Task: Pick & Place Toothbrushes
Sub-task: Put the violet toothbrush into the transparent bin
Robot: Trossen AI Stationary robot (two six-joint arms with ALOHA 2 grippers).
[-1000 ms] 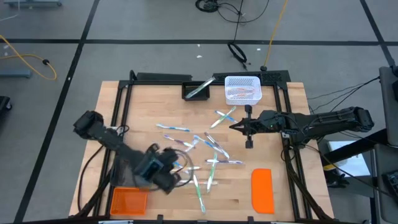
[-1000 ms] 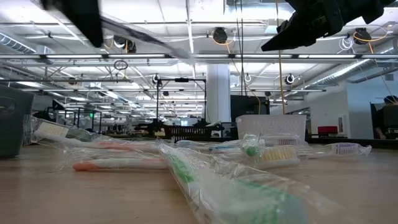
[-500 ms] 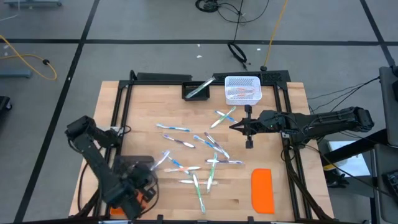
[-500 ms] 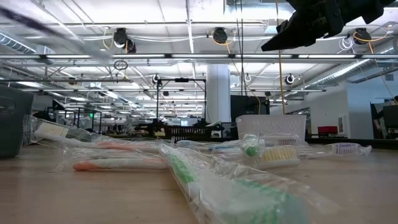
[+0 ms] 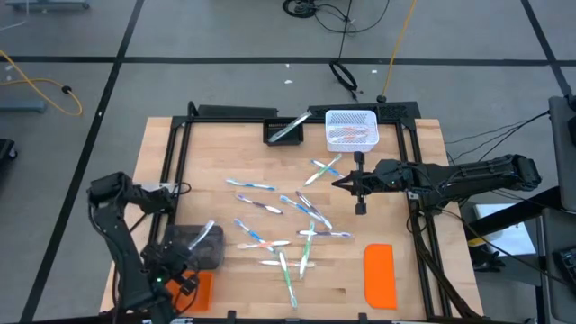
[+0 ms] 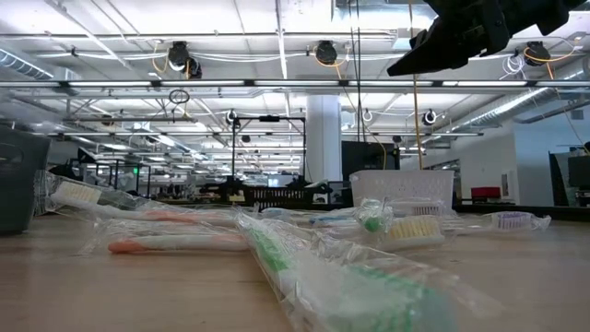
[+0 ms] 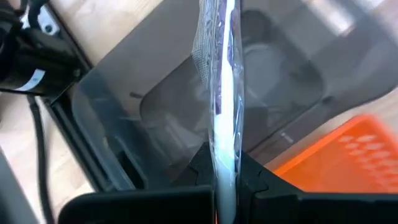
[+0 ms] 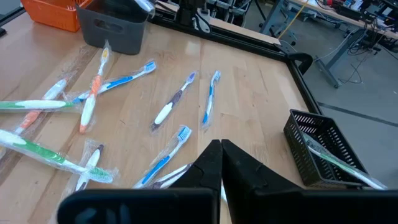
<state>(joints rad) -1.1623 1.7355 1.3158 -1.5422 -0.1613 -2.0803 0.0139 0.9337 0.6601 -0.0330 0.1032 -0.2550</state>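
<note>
Several wrapped toothbrushes (image 5: 283, 220) lie scattered flat on the middle of the wooden table; they also show in the right wrist view (image 8: 93, 99) and close up in the low view (image 6: 304, 263). My left gripper (image 7: 225, 167) is at the table's near-left corner, above a grey bin (image 5: 184, 245), shut on one wrapped toothbrush (image 5: 206, 236). My right gripper (image 5: 360, 191) waits shut above the table's right side, touching nothing; it shows in its own wrist view (image 8: 221, 163) and in the low view (image 6: 441, 46). My left gripper pinches one toothbrush in its clear wrapper between its two fingers, at the white handle's lower part (image 7: 224, 146). The fingers lie along it. The toothbrush is lifted clear and sticks out past the fingertips over the grey bin (image 7: 155, 106).
An orange basket (image 5: 196, 290) sits at the near edge beside the grey bin. A white basket (image 5: 349, 129) and a black basket (image 5: 286, 131) holding a toothbrush stand at the far edge. A flat orange lid (image 5: 380, 274) lies near right. A black frame (image 5: 175, 153) borders the table.
My left arm has swung from the toothbrush pile toward the table's near-left corner, carrying the wrapped toothbrush, and turned so that the brush now sticks out over the grey bin. My right arm has kept still.
</note>
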